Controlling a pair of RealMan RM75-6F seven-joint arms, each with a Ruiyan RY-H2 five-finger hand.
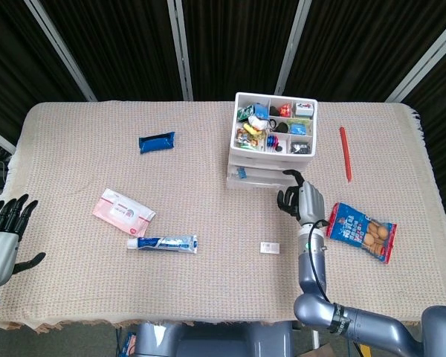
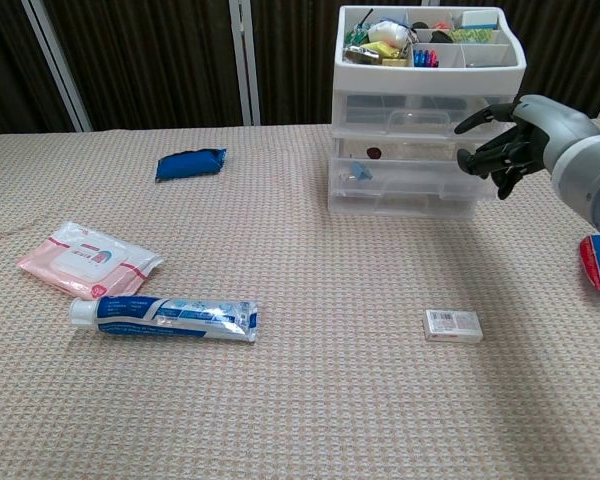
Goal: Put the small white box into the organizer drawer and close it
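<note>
**White box still on counter, one drawer open**

Beige woven cloth covers the counter (image 1: 74, 141). Left to right: left robot hand (image 1: 4, 227) sits off the left edge, fingers spread, holding nothing. Wipes pack (image 2: 88, 258) and toothpaste tube (image 2: 165, 317) lie toward the front left, blue pouch (image 2: 191, 163) further back. Small white box (image 2: 453, 325) lies flat near the front edge, right of centre, untouched, well apart from both hands. Organizer (image 2: 420, 120) stands at the back, right of centre; a lower drawer sticks out in front, so I judge one is open already. Right robot hand (image 2: 510, 140) hovers at the organizer's right front corner, level with the upper drawers, fingers loosely curled, nothing held; can't tell if it touches the plastic. Snack bag (image 1: 361, 231) and red pen (image 1: 345, 153) are toward the right edge.

Status: drawer open. Left: pick box, place, close.
</note>
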